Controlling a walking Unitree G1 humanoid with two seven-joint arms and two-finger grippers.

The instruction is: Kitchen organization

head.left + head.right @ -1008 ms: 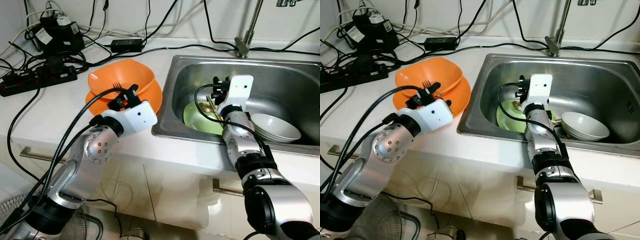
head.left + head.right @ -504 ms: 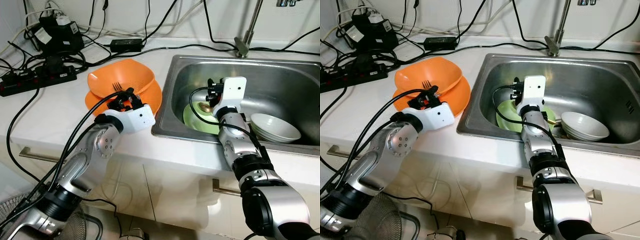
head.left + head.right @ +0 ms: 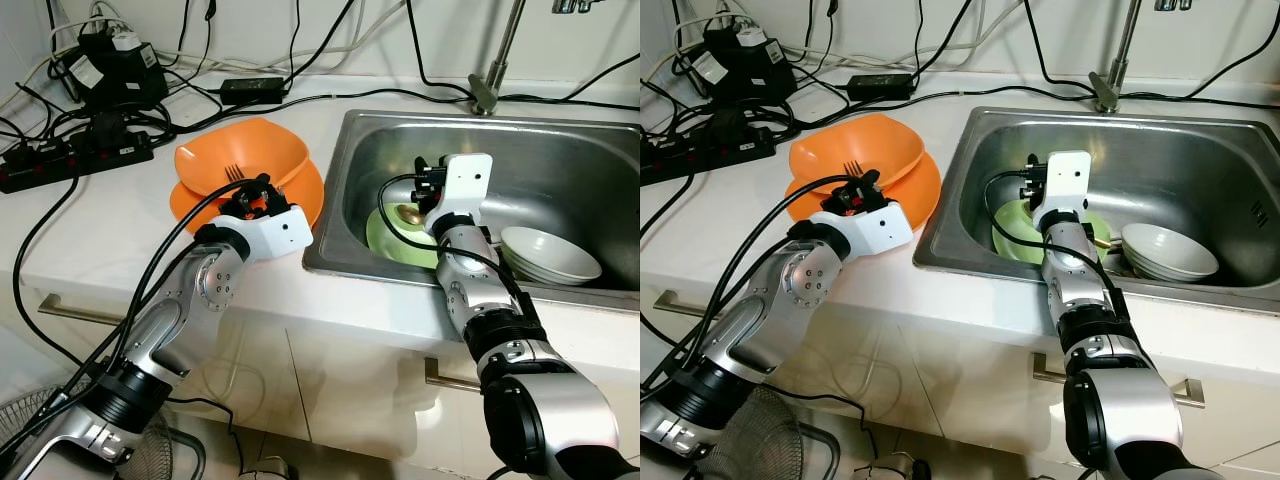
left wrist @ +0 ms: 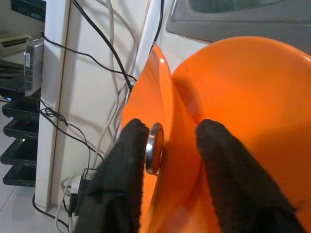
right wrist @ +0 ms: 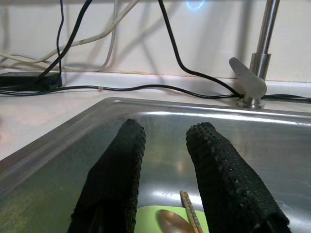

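At centre left of the frame, the left gripper point(image 3: 252, 193) stood at the near rim of the orange bowl point(image 3: 243, 156), its fingers point(image 4: 127, 165) apart and straddling that rim, with a metal fork point(image 3: 853, 168) lying inside the bowl. The bowl sat on an orange plate point(image 3: 912, 196) on the white counter point(image 3: 100, 220). At centre right, the right gripper point(image 3: 1039, 178) hung inside the steel sink point(image 3: 1200, 150), fingers point(image 5: 119, 170) released and holding nothing, above a green plate point(image 3: 400, 240) carrying a spoon point(image 5: 169, 221) and chopsticks point(image 5: 191, 211). A white bowl point(image 3: 550, 255) lay just beside the green plate. Farther back, at upper left, a power strip point(image 3: 75, 155) and cables point(image 3: 250, 88) lay on the counter; the faucet point(image 3: 490, 80) rose at upper right.
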